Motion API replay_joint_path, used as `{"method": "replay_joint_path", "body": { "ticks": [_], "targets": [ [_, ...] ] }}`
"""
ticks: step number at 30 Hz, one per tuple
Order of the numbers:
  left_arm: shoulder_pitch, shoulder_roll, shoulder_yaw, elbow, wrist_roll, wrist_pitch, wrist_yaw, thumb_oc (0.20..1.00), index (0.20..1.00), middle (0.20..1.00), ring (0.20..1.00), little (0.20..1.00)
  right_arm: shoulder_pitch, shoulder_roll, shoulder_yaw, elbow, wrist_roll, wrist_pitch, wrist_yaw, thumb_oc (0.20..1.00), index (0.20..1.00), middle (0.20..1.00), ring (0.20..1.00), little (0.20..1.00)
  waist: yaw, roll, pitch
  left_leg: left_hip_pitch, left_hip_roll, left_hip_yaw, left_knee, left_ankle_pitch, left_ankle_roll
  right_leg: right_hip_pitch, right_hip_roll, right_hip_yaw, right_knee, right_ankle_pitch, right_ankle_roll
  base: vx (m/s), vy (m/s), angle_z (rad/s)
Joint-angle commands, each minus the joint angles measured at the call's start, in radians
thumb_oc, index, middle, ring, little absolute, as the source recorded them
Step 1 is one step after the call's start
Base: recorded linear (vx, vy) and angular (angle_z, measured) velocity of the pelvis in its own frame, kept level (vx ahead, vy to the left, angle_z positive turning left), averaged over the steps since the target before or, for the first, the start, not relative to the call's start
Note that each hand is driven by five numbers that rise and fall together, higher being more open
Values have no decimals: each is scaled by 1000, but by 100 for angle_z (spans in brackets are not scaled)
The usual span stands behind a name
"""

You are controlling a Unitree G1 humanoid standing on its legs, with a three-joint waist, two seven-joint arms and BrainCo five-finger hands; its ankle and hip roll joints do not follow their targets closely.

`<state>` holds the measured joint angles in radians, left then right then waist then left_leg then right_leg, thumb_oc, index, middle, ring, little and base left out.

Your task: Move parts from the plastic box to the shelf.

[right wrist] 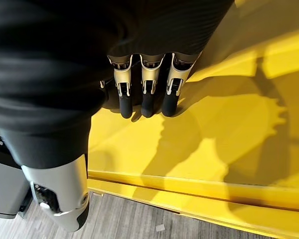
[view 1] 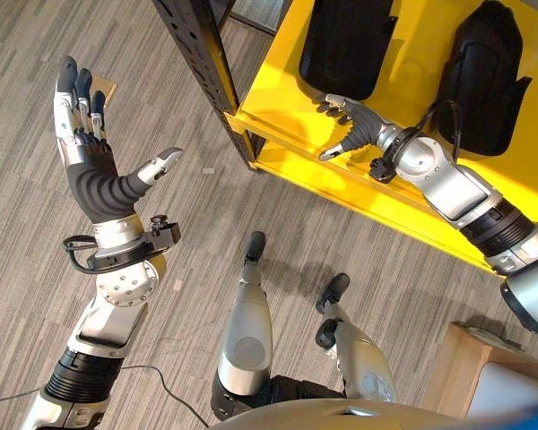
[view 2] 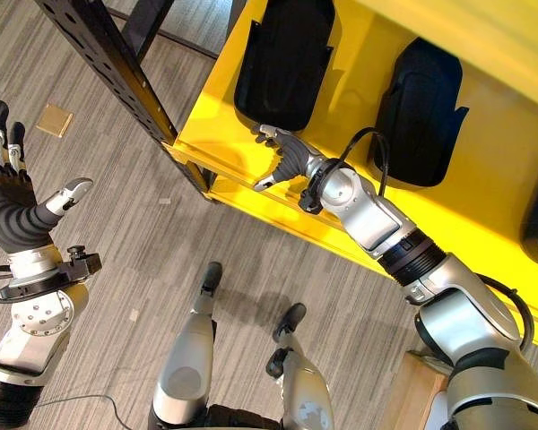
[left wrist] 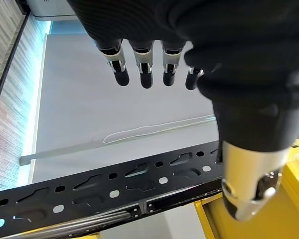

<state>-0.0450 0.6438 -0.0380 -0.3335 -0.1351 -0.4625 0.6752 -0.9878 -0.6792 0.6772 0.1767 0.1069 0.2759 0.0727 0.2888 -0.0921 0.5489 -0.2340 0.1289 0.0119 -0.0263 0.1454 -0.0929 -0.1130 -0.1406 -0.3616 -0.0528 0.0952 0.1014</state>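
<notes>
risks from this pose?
1. The right robot hand hangs open just off the near black part on the yellow shelf; pulling back carelessly could snag and shift it.
2. The right forearm crosses the shelf's front lip, so a low retreat might scrape it.
3. The left robot hand is raised open near the black shelf post; swinging inward could hit it.

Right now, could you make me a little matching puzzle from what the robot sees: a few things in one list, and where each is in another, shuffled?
Things:
1. left hand
2. right hand
3. black parts
4. black upright post

Places or states:
A. lying flat on the yellow shelf
B. raised over the floor, fingers straight, holding nothing
C. standing at the shelf's corner
D. over the shelf's front edge, fingers relaxed, empty

Pairs: 1-B, 2-D, 3-A, 4-C
</notes>
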Motion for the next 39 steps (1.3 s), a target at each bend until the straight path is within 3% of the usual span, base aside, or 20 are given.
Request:
{"method": "replay_joint_path", "body": {
  "ticks": [1,25,33,39],
  "targets": [
    [34,15,25,-71,6,-37,3,1000,1000,1000,1000,1000,-91,9,58,21,25,-17,-28,1000,1000,1000,1000,1000,0,-3,-29,3,-68,67,-4,-32,59,-28,19,15,89,-12,13,0,0,0],
    [29,5,2,-62,-2,-45,14,1000,1000,1000,1000,1000,-172,52,38,82,85,-51,-90,1000,1000,1000,1000,1000,11,26,-29,12,-78,65,-1,-30,63,-19,9,6,96,-15,12,0,2,0],
    [31,2,0,-63,-6,-51,13,1000,1000,1000,1000,1000,-193,57,39,88,99,-34,-82,1000,1000,1000,1000,1000,14,30,-29,10,-82,65,2,-32,65,-22,6,5,102,-17,12,0,0,0],
    [51,-4,14,-72,-16,-62,17,1000,1000,1000,1000,1000,-131,37,33,10,196,-108,-34,1000,1000,1000,1000,1000,6,25,-29,18,-82,69,9,-36,67,-13,3,6,103,-18,13,0,0,0]
  ]
}}
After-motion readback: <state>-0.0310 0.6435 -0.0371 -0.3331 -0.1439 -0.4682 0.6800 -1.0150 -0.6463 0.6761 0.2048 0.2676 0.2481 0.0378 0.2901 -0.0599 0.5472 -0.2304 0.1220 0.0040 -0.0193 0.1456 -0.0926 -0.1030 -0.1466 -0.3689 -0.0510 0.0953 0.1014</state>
